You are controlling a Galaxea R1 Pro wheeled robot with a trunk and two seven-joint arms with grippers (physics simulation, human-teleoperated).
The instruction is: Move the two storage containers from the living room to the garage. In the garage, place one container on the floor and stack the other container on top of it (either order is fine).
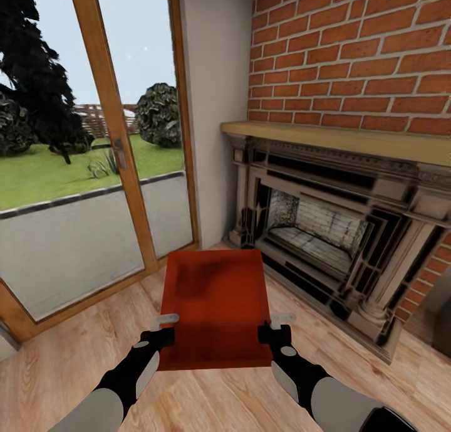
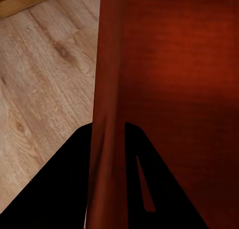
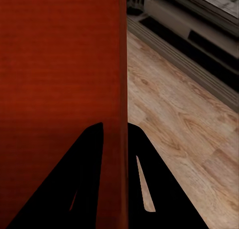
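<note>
Above wood floor (image 1: pixel 56 375) (fireplace (image 1: pixel 326 231) side), container (image 1: pixel 216 306)

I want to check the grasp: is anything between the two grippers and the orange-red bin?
Nothing visible: the left gripper and right gripper each straddle a side wall of the orange-red rectangular open-top bin.

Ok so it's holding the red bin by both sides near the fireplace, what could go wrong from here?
1. Each gripper, left and right, pinches only a thin side wall of the storage container near its near end, so the far end may sag or slip from the jaws.
2. The fireplace stands close on the right; turning could clip it.
3. The glass door is close on the left.
</note>
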